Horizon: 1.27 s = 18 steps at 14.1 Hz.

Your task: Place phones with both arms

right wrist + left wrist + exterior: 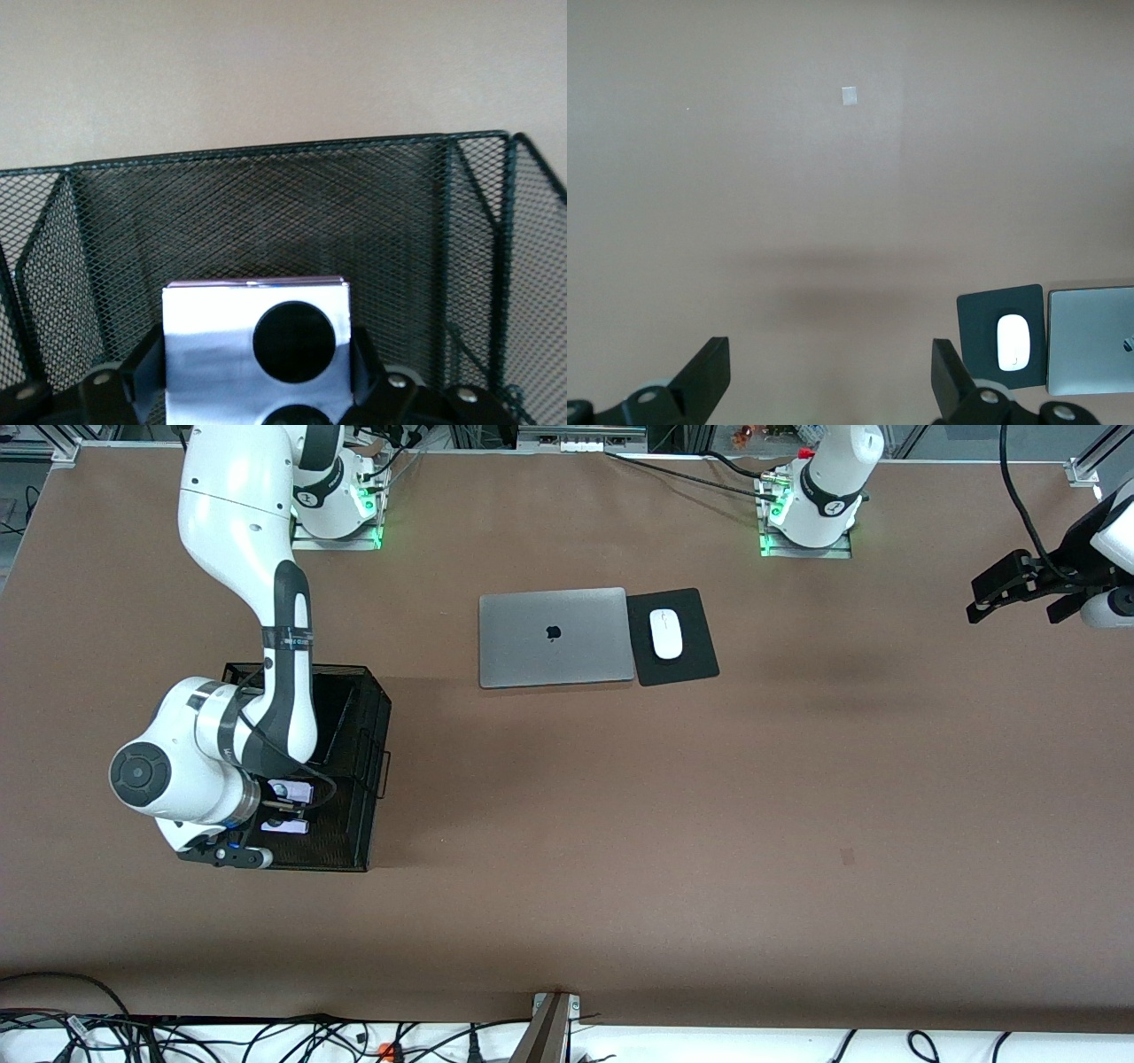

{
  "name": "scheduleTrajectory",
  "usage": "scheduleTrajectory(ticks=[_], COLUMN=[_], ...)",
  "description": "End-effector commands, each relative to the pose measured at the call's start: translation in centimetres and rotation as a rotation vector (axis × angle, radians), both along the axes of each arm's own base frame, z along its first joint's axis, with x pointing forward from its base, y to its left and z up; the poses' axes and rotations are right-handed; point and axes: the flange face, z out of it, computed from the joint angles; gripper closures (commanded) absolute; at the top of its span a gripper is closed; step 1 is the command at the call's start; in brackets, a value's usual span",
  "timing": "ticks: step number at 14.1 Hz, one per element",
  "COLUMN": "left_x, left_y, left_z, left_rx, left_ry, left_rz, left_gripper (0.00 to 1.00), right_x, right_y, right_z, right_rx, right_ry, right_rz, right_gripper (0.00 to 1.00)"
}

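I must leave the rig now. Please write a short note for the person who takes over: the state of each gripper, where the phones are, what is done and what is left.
Right gripper: down inside the black mesh basket, at the right arm's end of the table, its fingers on either side of the lavender phone; whether it has let go I cannot tell.
Left gripper: open, empty, waiting above bare table at the left arm's end.
Done: the lavender phone is in the basket.
Left: free and lift the right gripper. A black phone is partly visible in the basket too; check the basket.
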Motion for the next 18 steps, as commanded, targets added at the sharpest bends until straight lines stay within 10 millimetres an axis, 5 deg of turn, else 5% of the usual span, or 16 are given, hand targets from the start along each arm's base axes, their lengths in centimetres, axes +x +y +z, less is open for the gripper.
scheduleTrajectory(ticks=[1, 6, 11, 18], left_x=[-0.2, -0.3, -0.5, -0.6], left_y=[-0.2, -0.4, -0.5, -0.4], left_z=[0.4, 0.3, 0.5, 0.4], left_rx=[-0.007, -0.007, -0.007, -0.007], left_ry=[0.002, 0.011, 0.015, 0.028], left_rz=[-0.015, -0.019, -0.02, -0.017], left_gripper=[0.0, 0.0, 0.0, 0.0], right_x=[0.6, 0.7, -0.2, -3.3], right_y=[-0.5, -0.5, -2.5, -8.9], right_z=[2.0, 3.5, 12.2, 23.5], right_rx=[0.036, 0.051, 0.1, 0.226], right_ry=[-0.02, -0.016, 0.102, 0.227], right_rz=[-0.008, -0.004, -0.017, -0.049], right_gripper=[0.0, 0.0, 0.0, 0.0])
